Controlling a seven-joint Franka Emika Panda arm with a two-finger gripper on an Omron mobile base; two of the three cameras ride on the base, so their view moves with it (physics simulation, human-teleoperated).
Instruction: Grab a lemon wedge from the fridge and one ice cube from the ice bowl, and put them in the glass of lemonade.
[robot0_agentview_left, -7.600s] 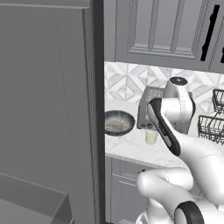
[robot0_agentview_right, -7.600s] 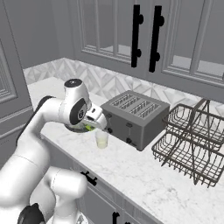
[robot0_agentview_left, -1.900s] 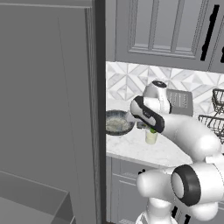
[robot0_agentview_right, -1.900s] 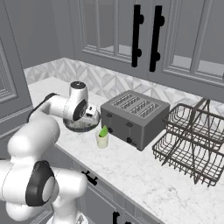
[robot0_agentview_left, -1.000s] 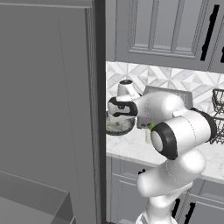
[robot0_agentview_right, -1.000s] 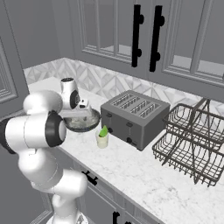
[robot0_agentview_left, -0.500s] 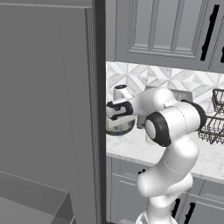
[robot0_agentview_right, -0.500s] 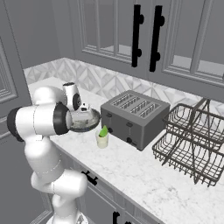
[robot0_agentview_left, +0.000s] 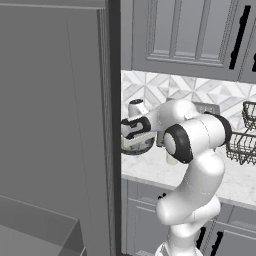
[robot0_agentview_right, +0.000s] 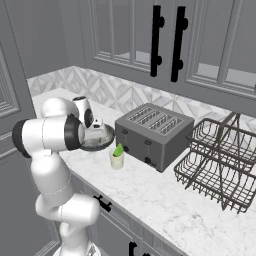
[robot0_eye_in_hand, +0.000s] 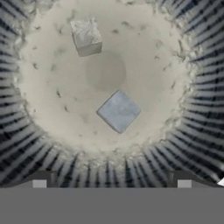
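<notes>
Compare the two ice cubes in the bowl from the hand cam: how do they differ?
The nearer ice cube lies close to the middle of the ice bowl; the farther ice cube also sits near the middle. The nearer one looks bluish-grey and shows one flat face, turned diamond-wise; the farther one looks paler, speckled whitish, showing a top and a side face. Both are small, loose and apart.

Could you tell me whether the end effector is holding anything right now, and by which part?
Nothing is held: the end effector is open above the ice bowl, clear of both ice cubes.

Grey cabs (robot0_agentview_right: 125, 35) w/ black handles (robot0_agentview_right: 156, 40), tiled backsplash (robot0_agentview_right: 115, 95), marble counter (robot0_agentview_right: 165, 200)
</notes>
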